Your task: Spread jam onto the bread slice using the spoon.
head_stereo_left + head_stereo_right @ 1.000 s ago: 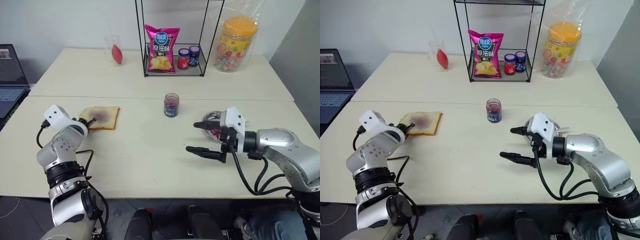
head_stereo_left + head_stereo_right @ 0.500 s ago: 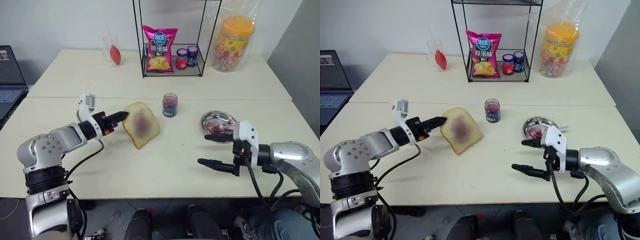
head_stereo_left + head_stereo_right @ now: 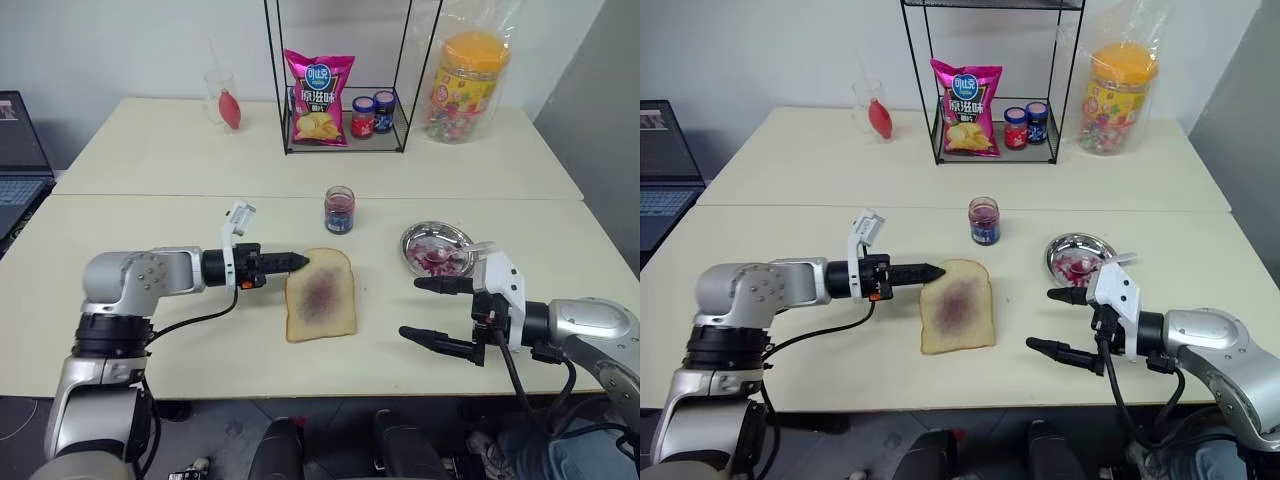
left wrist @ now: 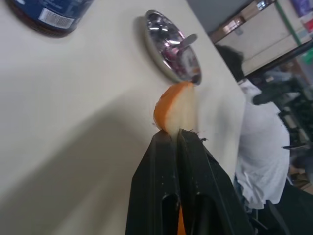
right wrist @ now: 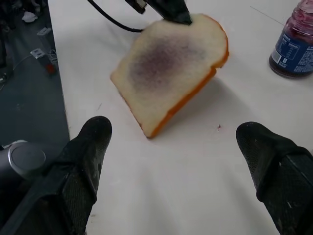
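The bread slice (image 3: 320, 307) is being gripped at its upper left crust corner by the left pincer (image 3: 297, 263), whose two black fingers are being pressed shut on the crust; the slice is being held tilted above the bench (image 3: 200, 330), purple-red smear facing up, far edge raised. In the left wrist view the crust corner is being pinched between the closed fingers (image 4: 166, 161).

The right pincer (image 3: 432, 310) is being held wide open and empty, well above the bench near its front right, well apart from the slice; its fingers (image 5: 83, 156) are being seen spread to either side of the slice in the right wrist view.

The jam jar (image 3: 340, 210), clear glass with a blue label band, is being left upright on the bench behind the slice, apart from it. The spoon (image 3: 462, 250) is being rested in the round metal dish (image 3: 437, 247) to the right of the jar, handle pointing right over the rim, red stains showing in the dish.

On the wire rack (image 3: 345, 75) at the back, a pink chip bag (image 3: 320, 97), a red jar (image 3: 363, 117) and a blue jar (image 3: 383, 112) are being kept. A bagged candy tub (image 3: 466, 85) is being seen right of the rack, a glass with something red (image 3: 226, 100) left of it, and a laptop (image 3: 20, 160) at the far left edge.
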{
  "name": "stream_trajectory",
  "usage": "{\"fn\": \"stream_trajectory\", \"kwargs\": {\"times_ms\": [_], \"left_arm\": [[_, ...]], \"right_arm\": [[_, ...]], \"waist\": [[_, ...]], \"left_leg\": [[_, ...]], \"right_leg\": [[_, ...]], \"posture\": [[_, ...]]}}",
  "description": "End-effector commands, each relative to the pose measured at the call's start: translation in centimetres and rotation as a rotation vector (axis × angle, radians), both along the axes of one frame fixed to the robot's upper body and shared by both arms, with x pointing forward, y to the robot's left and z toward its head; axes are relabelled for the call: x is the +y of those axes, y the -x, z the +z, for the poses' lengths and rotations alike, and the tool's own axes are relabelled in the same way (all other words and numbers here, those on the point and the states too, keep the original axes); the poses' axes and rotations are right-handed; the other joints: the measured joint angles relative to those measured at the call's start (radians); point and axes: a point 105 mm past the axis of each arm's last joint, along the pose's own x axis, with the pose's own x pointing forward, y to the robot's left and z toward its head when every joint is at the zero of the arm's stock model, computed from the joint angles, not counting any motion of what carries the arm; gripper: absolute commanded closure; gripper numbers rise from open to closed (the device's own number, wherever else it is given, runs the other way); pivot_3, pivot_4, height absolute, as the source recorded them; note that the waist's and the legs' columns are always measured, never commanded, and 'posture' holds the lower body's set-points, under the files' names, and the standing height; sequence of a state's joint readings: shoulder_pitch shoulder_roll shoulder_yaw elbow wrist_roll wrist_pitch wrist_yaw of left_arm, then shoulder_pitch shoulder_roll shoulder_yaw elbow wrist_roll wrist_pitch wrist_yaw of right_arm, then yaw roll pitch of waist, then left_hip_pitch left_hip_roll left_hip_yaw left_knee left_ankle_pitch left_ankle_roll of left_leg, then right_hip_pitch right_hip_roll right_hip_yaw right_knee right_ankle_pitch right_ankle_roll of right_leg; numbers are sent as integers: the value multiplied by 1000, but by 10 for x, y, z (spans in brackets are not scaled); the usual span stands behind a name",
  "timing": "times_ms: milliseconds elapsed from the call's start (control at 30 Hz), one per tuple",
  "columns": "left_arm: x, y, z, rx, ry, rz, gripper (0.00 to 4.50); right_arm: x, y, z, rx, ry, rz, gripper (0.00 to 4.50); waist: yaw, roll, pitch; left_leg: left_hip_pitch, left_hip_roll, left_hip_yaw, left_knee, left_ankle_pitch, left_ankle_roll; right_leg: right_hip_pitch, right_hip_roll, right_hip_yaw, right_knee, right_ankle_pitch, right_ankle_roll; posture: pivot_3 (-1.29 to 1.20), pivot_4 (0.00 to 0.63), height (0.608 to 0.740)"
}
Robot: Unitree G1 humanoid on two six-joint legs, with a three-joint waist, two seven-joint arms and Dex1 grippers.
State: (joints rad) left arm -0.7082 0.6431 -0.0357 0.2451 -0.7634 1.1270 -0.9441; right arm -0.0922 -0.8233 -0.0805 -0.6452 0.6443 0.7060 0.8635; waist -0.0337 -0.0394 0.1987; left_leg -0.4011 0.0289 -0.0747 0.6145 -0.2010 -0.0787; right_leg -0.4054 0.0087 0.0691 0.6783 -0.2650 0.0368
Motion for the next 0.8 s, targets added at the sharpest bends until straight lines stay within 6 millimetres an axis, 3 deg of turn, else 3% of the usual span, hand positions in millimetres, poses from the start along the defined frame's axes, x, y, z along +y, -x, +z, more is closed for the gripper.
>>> {"fn": "stream_trajectory", "kwargs": {"times_ms": [33,267,600,800], "left_arm": [[-5,-10,-4,-110,-63,-58,4461],[-9,-34,-21,-279,-227,-76,4461],[-16,-44,-24,-404,-256,-73,4461],[-9,-52,-26,-466,-337,-41,4461]], "right_arm": [[4,5,10,-49,-8,-1,0],[7,8,6,-55,-5,-47,0],[17,17,1,-31,-28,-38,0],[24,22,-2,-13,-41,-17,0]], "waist": [[-1,0,0],[0,0,0],[0,0,0],[0,0,0]], "left_leg": [[0,0,0,0,0,0],[-1,0,0,-2,0,0],[-1,0,0,-2,0,0],[-1,0,0,-2,0,0]], "right_leg": [[0,0,0,0,0,0],[-1,0,0,-1,-1,-1],[-1,0,0,0,0,0],[-1,0,0,0,0,0]], "posture": [[0,150,740],[0,150,740],[0,150,740],[0,150,740]]}}
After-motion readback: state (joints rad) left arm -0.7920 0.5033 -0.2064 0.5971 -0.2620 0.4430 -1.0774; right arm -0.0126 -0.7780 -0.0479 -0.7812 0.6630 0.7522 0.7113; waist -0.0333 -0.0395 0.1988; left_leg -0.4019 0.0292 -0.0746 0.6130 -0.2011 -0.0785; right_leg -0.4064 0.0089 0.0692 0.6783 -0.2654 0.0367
